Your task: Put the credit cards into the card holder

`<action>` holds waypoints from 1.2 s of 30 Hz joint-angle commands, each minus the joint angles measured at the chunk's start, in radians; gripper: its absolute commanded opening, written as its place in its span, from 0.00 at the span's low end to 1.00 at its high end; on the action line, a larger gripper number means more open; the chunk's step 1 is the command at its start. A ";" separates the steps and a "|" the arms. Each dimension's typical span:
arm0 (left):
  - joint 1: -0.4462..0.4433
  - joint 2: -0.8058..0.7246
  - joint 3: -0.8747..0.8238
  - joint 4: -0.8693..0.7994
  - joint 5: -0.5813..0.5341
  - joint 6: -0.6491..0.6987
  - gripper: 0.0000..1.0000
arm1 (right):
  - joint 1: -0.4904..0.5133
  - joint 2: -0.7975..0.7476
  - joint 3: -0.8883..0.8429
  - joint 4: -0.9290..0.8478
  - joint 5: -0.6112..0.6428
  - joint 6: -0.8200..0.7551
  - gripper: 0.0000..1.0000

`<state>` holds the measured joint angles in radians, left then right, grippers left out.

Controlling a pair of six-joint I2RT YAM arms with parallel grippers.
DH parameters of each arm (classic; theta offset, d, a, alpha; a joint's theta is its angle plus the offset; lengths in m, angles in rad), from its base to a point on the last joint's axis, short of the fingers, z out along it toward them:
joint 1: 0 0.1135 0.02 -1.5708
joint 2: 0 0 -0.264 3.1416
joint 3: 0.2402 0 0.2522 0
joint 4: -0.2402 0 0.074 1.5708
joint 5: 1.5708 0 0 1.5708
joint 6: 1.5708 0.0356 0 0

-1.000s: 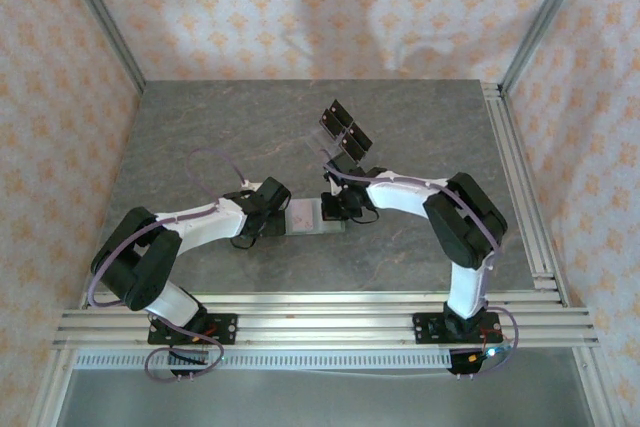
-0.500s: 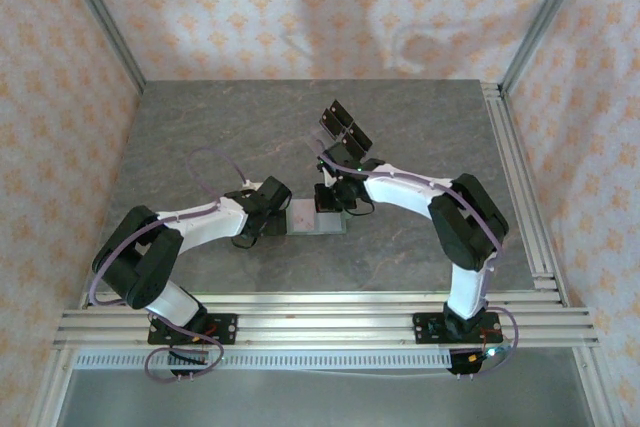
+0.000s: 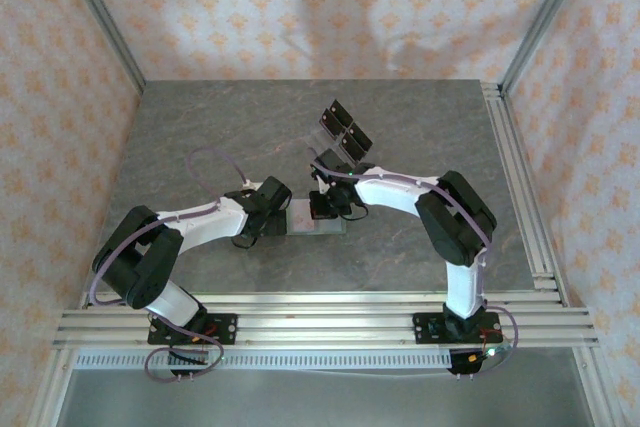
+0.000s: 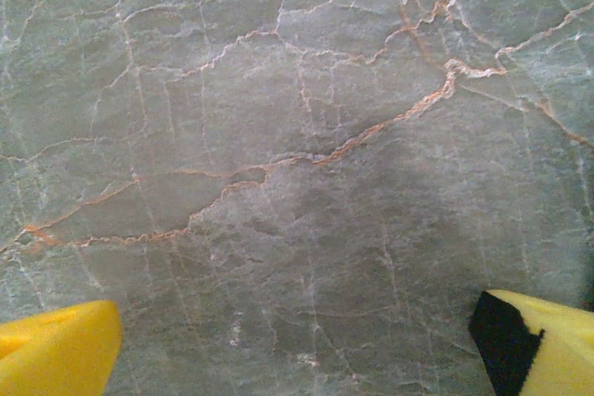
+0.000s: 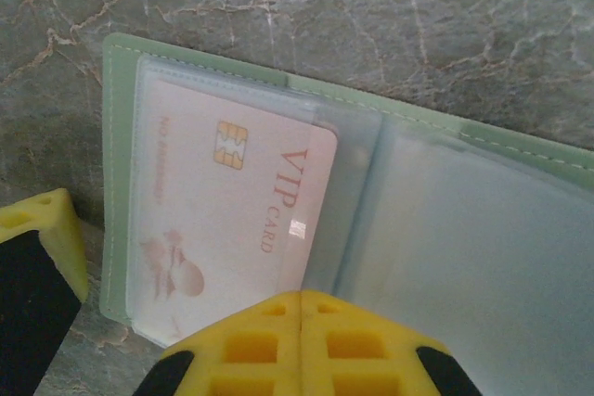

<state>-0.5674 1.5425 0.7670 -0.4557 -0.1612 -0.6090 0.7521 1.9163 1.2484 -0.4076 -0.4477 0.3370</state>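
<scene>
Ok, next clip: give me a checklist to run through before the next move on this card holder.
1. Sage-green folding card holder lying open on the grey marble table: ok.
2. Pale pink VIP card under a clear sleeve: ok.
3. Card pushed fully home: cannot tell.
4. Neighbouring clear sleeve free: ok.
5. Right tool shut, gripping nothing: ok.
6. Left tool open over bare table: ok.
</scene>
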 commanded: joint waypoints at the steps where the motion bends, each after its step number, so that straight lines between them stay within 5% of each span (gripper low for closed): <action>1: 0.005 0.013 0.002 0.011 0.008 0.001 1.00 | 0.003 0.007 -0.009 -0.001 0.013 0.013 0.00; 36: 0.006 0.011 -0.014 0.028 0.020 -0.006 1.00 | 0.035 0.064 0.053 -0.004 -0.029 0.017 0.00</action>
<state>-0.5674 1.5429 0.7654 -0.4522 -0.1577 -0.6094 0.7746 1.9625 1.2739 -0.4042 -0.4648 0.3470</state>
